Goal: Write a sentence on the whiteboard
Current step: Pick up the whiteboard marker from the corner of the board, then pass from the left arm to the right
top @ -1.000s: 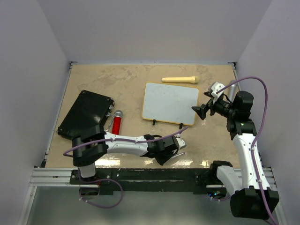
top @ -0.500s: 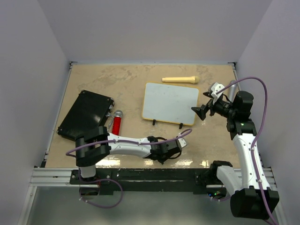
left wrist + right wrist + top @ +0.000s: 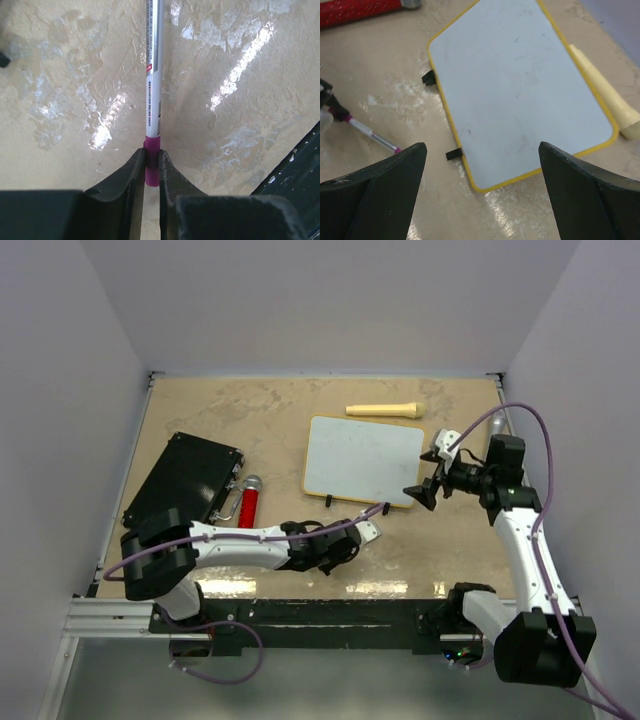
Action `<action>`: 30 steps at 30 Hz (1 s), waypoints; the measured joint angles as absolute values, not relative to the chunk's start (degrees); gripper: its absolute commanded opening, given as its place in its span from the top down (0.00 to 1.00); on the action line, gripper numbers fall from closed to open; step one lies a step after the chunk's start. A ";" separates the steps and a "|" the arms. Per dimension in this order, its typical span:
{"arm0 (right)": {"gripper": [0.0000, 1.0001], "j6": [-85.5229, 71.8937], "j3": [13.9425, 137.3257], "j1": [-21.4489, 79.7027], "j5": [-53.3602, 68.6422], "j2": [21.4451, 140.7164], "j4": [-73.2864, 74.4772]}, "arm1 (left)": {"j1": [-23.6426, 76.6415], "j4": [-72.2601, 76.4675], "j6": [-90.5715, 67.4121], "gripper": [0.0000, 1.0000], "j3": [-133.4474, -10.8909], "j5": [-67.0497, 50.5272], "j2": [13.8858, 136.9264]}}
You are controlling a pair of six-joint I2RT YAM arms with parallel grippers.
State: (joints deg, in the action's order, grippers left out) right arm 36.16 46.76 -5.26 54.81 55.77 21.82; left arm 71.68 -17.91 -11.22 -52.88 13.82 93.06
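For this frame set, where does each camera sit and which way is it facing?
Top external: fixed high behind the bases, facing down at the table; left arm, right arm show.
Left wrist: low over the table, facing along the marker; left gripper closed on it.
Right wrist: tilted down at the whiteboard; right gripper open.
Shared: both wrist views show the marker.
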 measured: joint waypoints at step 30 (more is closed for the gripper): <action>0.16 67.31 46.92 14.85 58.98 71.92 43.46 | 70.17 -9.10 1.76 0.95 -48.84 13.93 83.79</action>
